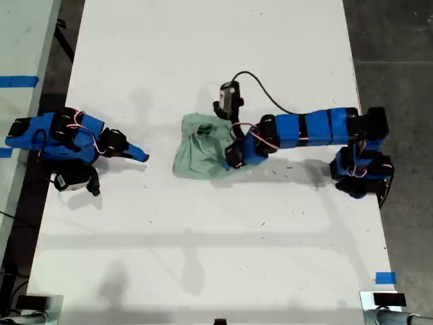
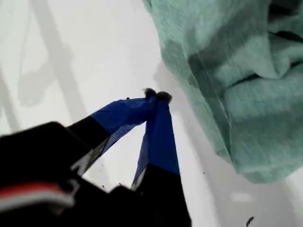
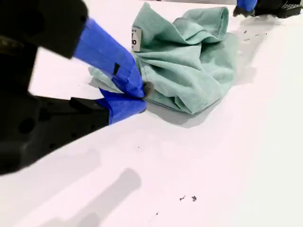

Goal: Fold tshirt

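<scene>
Tshirt point(image 1: 203, 145): lies crumpled in a heap on the white surface point(image 1: 203, 257), just left of centre in the exterior view; pale mint green, deeply creased, not laid flat.
Neck label point(image 3: 136, 39): a small white tag shows at the top of the heap in the second wrist view; its print is too small to read.
My second hand point(image 1: 233, 157): reaches in from the exterior view's right and sits at the right edge of the heap. In the second wrist view its blue tips point(image 3: 142, 92) are clenched together on nothing, by the near hem of the tshirt point(image 3: 189, 71).
My first hand point(image 1: 141, 156): at the exterior view's left, resting low over the surface, apart from the garment. Its tips point(image 2: 156, 94) are pressed together with nothing between them; the tshirt point(image 2: 236, 94) lies just beyond.
Tape point(image 1: 385, 277): a blue strip at the lower right of the exterior view.
</scene>
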